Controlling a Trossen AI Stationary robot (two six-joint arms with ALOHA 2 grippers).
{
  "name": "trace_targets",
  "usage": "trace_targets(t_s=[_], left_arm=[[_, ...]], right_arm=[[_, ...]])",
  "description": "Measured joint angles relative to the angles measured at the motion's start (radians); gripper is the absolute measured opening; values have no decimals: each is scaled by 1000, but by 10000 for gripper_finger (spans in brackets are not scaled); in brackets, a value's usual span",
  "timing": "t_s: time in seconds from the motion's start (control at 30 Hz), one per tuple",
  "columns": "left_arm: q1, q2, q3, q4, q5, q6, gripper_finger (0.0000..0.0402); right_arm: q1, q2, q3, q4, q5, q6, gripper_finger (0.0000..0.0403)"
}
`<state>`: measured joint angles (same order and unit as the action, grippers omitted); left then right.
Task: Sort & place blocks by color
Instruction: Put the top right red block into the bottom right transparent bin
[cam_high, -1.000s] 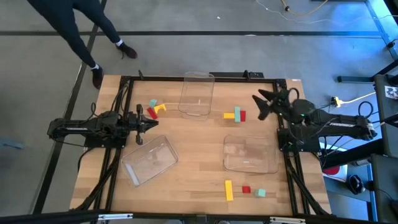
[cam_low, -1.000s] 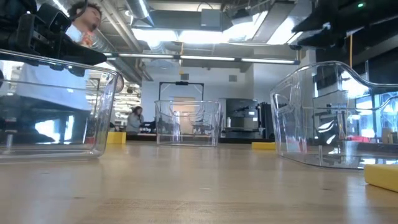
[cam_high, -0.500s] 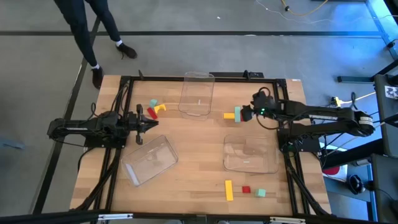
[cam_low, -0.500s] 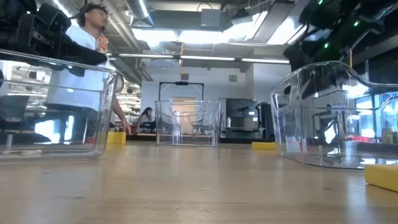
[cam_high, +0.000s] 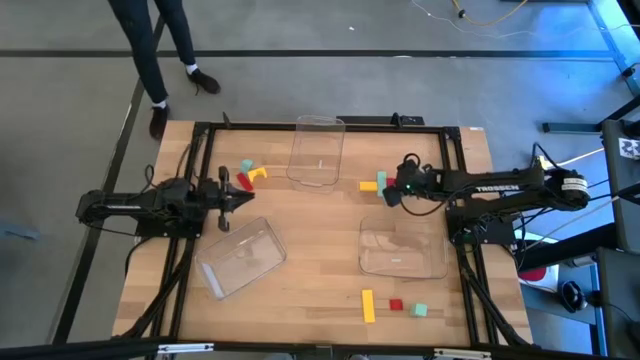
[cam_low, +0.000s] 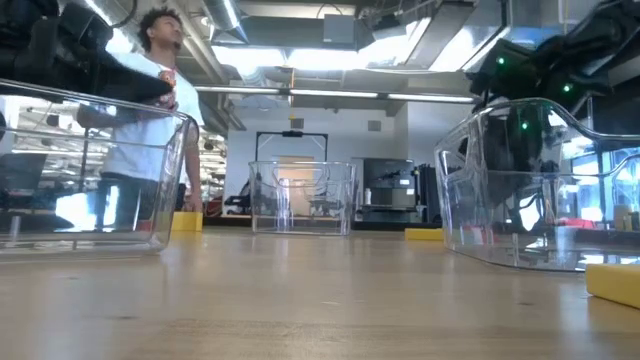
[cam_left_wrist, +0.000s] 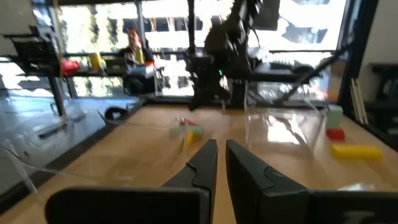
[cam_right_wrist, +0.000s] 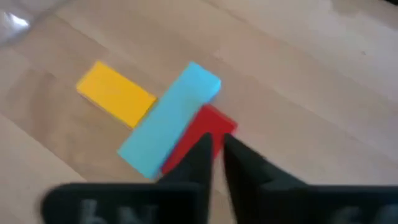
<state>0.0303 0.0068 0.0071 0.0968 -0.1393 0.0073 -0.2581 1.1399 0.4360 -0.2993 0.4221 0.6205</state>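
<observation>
In the high view the right gripper (cam_high: 392, 192) sits right of centre in the upper half of the frame, directly over a small cluster of blocks. The right wrist view shows that cluster: a red block (cam_right_wrist: 200, 138) lies against a mint green bar (cam_right_wrist: 169, 119), with a yellow bar (cam_right_wrist: 115, 93) touching the green one's other side. The right gripper's fingers (cam_right_wrist: 189, 163) stand nearly together, just above the red block, gripping nothing. The left gripper (cam_high: 240, 199) waits at centre left, its fingers almost touching and empty, near a second group of red, yellow and green blocks (cam_high: 247, 175) in the upper left. A third group, a yellow bar (cam_high: 368, 305), red cube (cam_high: 396, 305) and green cube (cam_high: 419, 311), lies at lower centre right. Three clear trays (cam_high: 318, 150) rest on the wooden table (cam_high: 320, 240).
</observation>
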Motion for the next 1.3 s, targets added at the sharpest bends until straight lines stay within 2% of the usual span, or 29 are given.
trace_targets(t_s=[0.03,0.2,0.3,0.4,0.5,0.73,0.83,1.07,1.3], left_arm=[[0,0,0,16,-14,-12,28],[3,10,0,77,-125,-59,20],[22,57,0,80,-180,-110,5],[65,124,1,78,-191,-178,2],[124,212,25,67,-160,-239,1],[257,480,148,80,51,-244,0],[278,564,190,82,89,-247,0],[275,641,200,242,101,-263,0],[254,648,200,264,97,-254,0]], right_arm=[[0,0,-13,39,0,-5,15],[-9,8,-54,147,-16,-40,3],[-26,19,-55,174,-25,-49,2],[-46,30,-55,209,-56,-58,2],[-69,50,-55,223,-94,-74,2],[-111,115,-54,258,-151,-76,1],[-117,146,-52,265,-166,-75,1],[-117,155,-49,257,-156,-92,0],[-117,123,-49,163,-121,-106,0]])
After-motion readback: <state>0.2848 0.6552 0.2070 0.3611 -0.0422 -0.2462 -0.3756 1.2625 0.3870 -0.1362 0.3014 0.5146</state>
